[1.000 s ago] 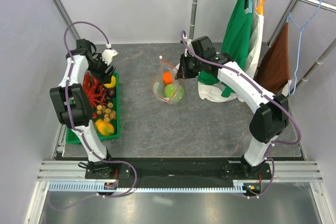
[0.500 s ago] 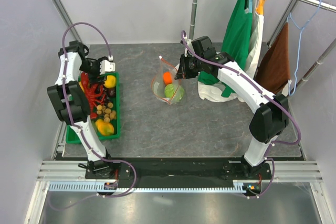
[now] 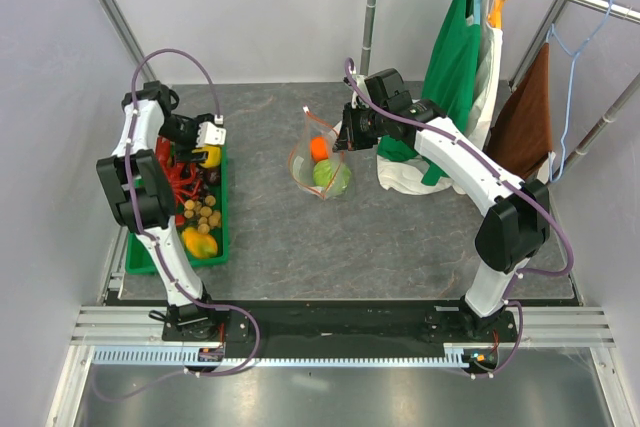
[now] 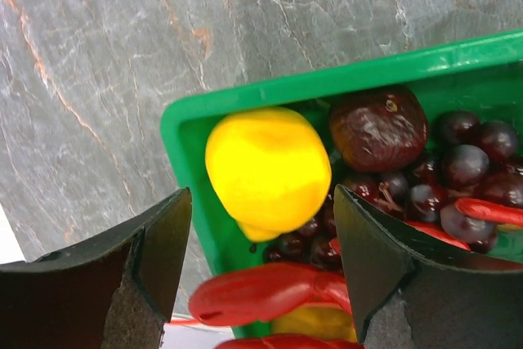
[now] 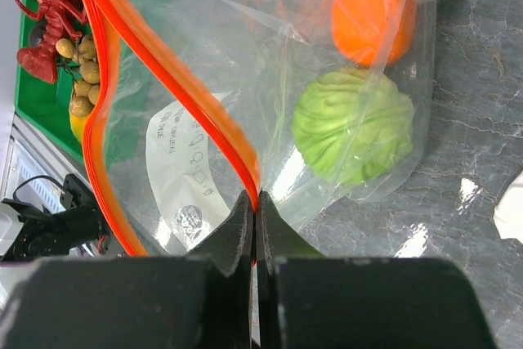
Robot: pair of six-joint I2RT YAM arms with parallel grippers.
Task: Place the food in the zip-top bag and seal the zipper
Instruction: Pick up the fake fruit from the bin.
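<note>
The clear zip-top bag (image 3: 320,162) lies mid-table and holds the pale green cabbage (image 5: 353,126) and an orange fruit (image 5: 372,14). Its white label (image 5: 180,161) shows through the plastic. My right gripper (image 5: 256,202) is shut on the red-orange zipper (image 5: 188,87) and holds the mouth up and open. My left gripper (image 4: 261,202) is open and empty. It hovers over a yellow fruit (image 4: 265,167) at the far end of the green tray (image 4: 327,79). The red lobster (image 3: 180,175), tan balls (image 3: 203,212) and mango (image 3: 200,243) lie in the tray.
Dark grapes (image 4: 458,161) and a dark red plum (image 4: 378,128) also lie in the tray (image 3: 222,217). A white cloth (image 3: 405,175) lies right of the bag. A green garment (image 3: 455,57) and a brown cloth (image 3: 525,117) hang from a rack at back right.
My left gripper has moved slightly nearer and to the right, over the yellow fruit at the tray's far end. The right arm and the bag have not moved.
</note>
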